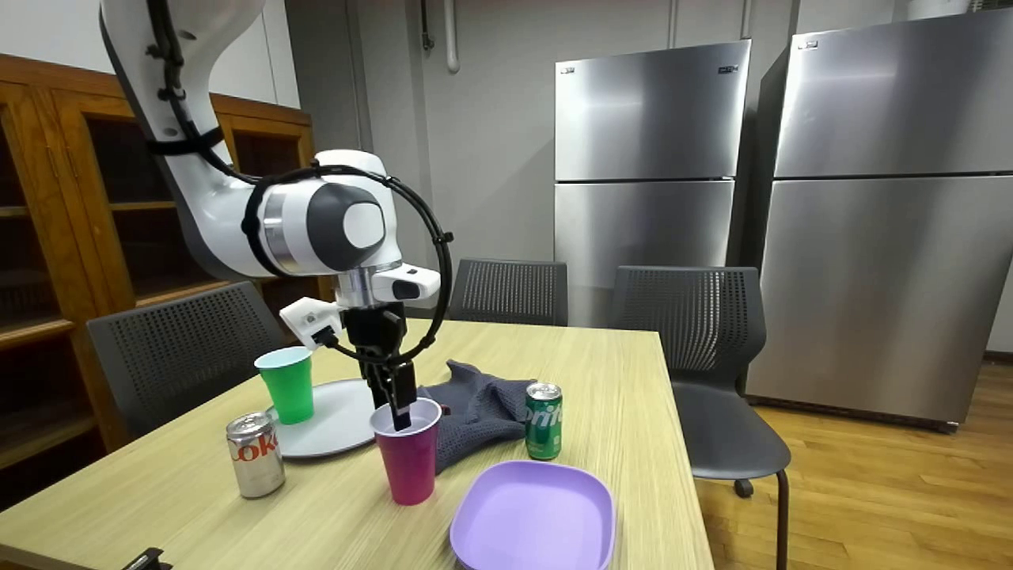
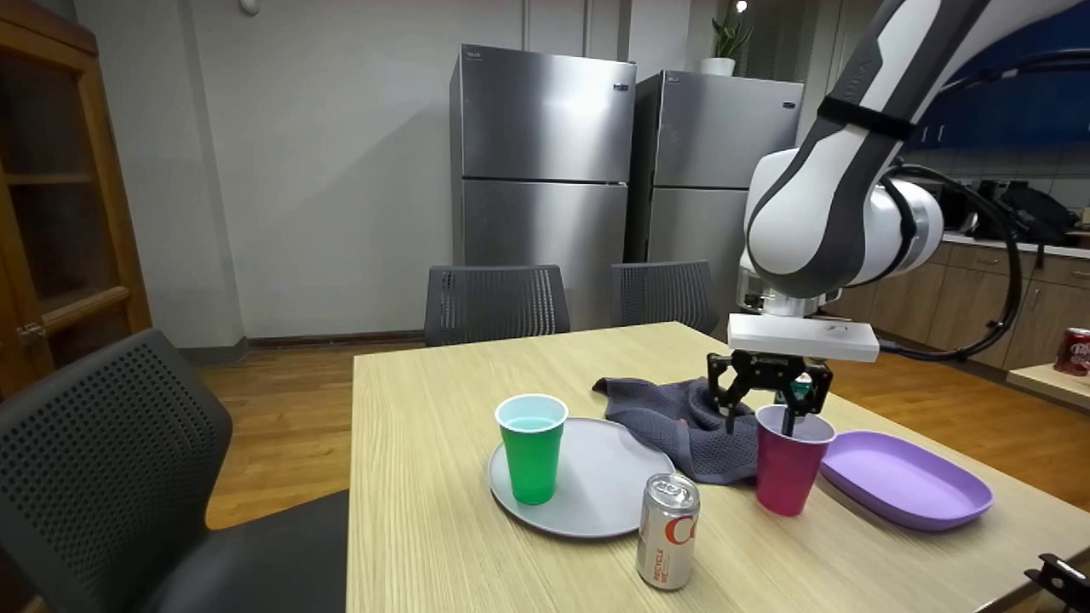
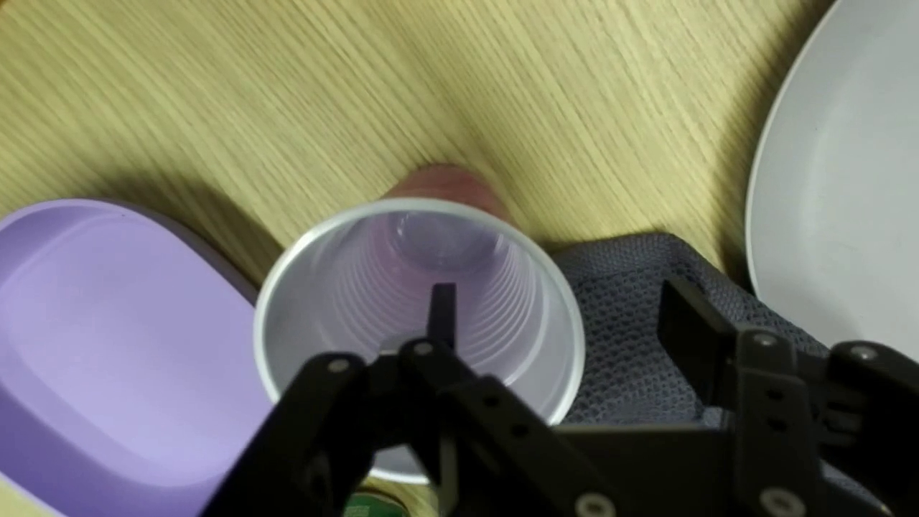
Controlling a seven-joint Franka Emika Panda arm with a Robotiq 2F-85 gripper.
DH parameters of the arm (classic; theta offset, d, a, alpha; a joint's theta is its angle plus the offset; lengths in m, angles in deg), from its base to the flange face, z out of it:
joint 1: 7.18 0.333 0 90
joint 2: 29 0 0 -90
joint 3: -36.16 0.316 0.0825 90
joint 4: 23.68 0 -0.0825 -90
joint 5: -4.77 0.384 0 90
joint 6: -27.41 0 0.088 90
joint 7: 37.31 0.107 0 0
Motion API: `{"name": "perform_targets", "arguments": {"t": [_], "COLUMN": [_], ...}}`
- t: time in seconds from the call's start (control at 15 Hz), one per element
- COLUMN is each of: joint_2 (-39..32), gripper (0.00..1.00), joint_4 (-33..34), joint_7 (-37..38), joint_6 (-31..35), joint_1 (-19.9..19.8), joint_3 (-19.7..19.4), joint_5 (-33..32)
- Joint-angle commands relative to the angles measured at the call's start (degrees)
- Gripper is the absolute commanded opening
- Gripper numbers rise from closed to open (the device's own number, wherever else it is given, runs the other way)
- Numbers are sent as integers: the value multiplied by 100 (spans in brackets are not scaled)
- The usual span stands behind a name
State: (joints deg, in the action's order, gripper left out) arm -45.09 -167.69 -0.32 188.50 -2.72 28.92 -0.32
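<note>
My gripper [image 2: 760,424] is open, with its fingers apart, at the rim of an upright magenta cup [image 2: 788,477]. In the wrist view the gripper [image 3: 557,298] has one finger inside the mouth of the cup [image 3: 309,301]. The other finger is outside it, over a crumpled dark grey cloth [image 3: 617,309]. The cup wall lies between the fingers; I cannot tell whether either touches it. A purple tray [image 1: 538,518] lies beside the cup. A green Sprite can [image 1: 544,423] stands by the cloth, mostly hidden in the wrist view [image 3: 373,505].
A green cup [image 2: 532,464] stands on a grey plate [image 2: 605,498]. A silver Coke can [image 2: 668,536] stands near the plate. Dark chairs [image 1: 688,317] stand around the wooden table [image 1: 617,372]. A black clamp-like piece [image 2: 1060,581] is at the table edge.
</note>
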Motion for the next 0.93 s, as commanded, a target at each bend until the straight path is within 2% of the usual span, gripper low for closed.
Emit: {"name": "perform_targets", "arguments": {"t": [0.0, 0.33, 0.47, 0.87], "joint_2": [-58, 6, 68, 295], "gripper": [42, 3, 0, 1], "joint_4": [70, 33, 12, 5], "joint_7": [-25, -105, -129, -106], "joint_6": [47, 46, -13, -378], "joint_1": [141, 100, 107, 187], "joint_3": [-118, -114, -129, -202], "joint_5": [74, 130, 104, -31]}}
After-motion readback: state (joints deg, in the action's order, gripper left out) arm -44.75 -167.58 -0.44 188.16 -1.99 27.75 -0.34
